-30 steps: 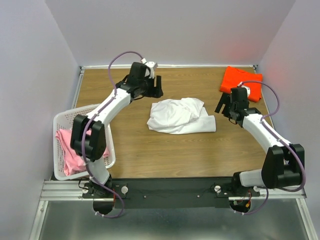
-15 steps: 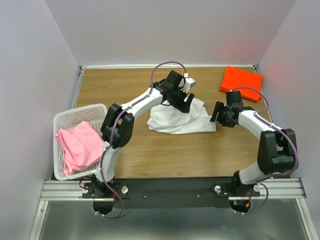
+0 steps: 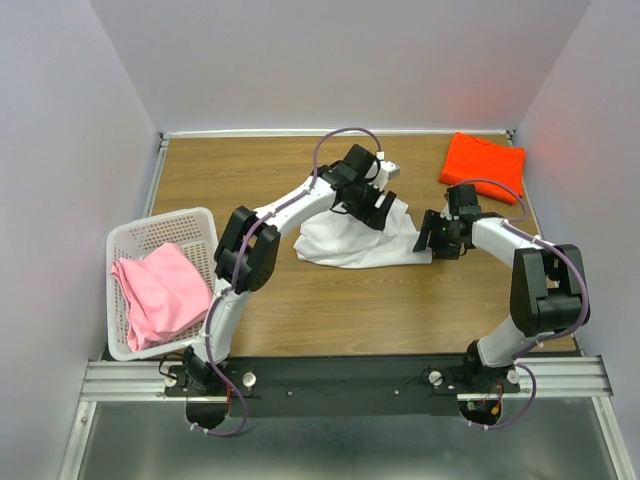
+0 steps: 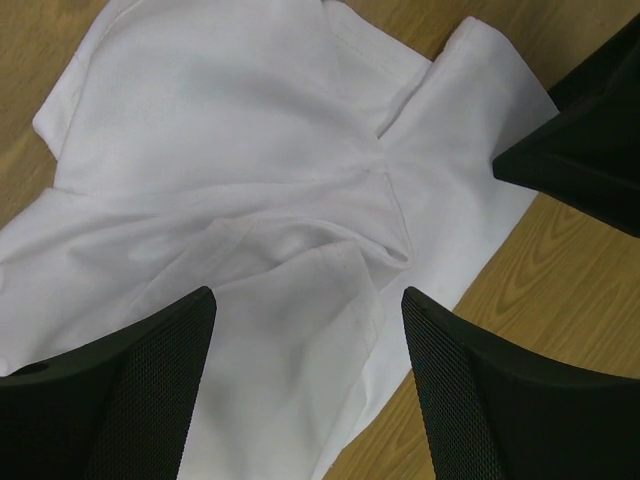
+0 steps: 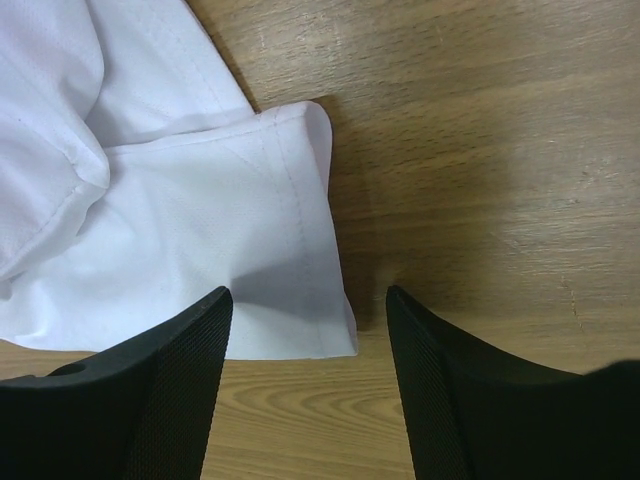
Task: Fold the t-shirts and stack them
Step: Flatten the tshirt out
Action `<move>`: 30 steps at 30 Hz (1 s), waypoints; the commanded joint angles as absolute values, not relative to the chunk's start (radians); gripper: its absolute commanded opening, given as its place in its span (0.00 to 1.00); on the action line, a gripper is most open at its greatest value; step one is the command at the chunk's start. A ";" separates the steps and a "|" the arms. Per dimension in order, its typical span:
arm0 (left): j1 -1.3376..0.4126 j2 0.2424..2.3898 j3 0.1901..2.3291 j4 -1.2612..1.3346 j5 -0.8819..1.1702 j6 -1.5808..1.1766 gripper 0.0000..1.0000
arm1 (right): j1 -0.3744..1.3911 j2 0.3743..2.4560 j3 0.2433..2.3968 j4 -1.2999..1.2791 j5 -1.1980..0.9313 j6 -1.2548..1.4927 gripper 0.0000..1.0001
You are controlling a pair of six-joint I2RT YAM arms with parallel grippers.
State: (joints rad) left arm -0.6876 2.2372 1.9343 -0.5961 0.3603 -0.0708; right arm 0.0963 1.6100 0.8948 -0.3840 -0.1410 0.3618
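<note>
A crumpled white t-shirt (image 3: 345, 240) lies mid-table; it fills the left wrist view (image 4: 260, 170) and shows in the right wrist view (image 5: 150, 210). My left gripper (image 3: 385, 210) is open just above its far right part, its jaws either side of a fold (image 4: 310, 300). My right gripper (image 3: 428, 238) is open at the shirt's right edge, its jaws straddling the hemmed corner (image 5: 325, 320). A folded orange-red t-shirt (image 3: 483, 165) lies at the back right. A pink t-shirt (image 3: 155, 290) lies in the basket.
A white plastic lattice basket (image 3: 150, 232) stands at the table's left front edge. White walls close in the table on the left, back and right. The black rail with both arm bases runs along the near edge.
My left arm swung from the back left over to the white shirt and lowered onto it. My right gripper moved left and down to the shirt's right edge.
</note>
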 commanded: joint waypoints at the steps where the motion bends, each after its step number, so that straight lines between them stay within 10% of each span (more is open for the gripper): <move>1: -0.698 2.290 2.003 -0.600 0.272 -0.103 0.82 | 0.091 1.635 0.908 -0.402 -0.181 0.342 0.69; 9: -0.699 2.313 1.988 -0.592 0.247 -0.080 0.74 | 0.092 1.651 0.926 -0.403 -0.198 0.341 0.56; 19: -0.701 2.338 1.985 -0.595 0.247 -0.071 0.38 | 0.091 1.629 0.954 -0.407 -0.179 0.357 0.34; 24: -0.703 2.338 1.956 -0.586 0.235 -0.060 0.03 | 0.091 1.621 0.968 -0.408 -0.166 0.364 0.25; 30: -0.672 2.298 1.976 -0.558 0.238 -0.090 0.00 | 0.091 1.620 1.025 -0.422 -0.152 0.376 0.06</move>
State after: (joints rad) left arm -0.6918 2.3257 1.9629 -0.5838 0.2424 -0.0715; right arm 0.0959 1.6329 0.9661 -0.4038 -0.1730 0.3634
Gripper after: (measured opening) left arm 0.004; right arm 0.094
